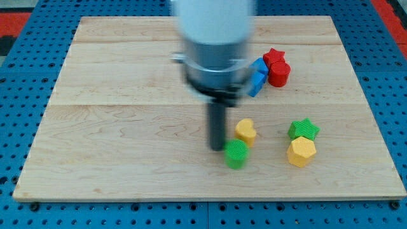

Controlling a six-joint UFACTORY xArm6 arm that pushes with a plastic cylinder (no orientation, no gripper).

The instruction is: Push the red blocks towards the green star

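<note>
A red star (274,56) and a red round block (279,74) sit touching at the view's upper right. The green star (304,129) lies lower right, against a yellow hexagon (301,152) just below it. My tip (217,148) rests on the board in the middle, just left of a green round block (236,154) and a yellow heart-like block (245,131). The tip is well left and below the red blocks.
Two blue blocks (257,75) lie just left of the red blocks, partly hidden by the arm's grey body (215,44). The wooden board (114,127) ends in a blue perforated surround.
</note>
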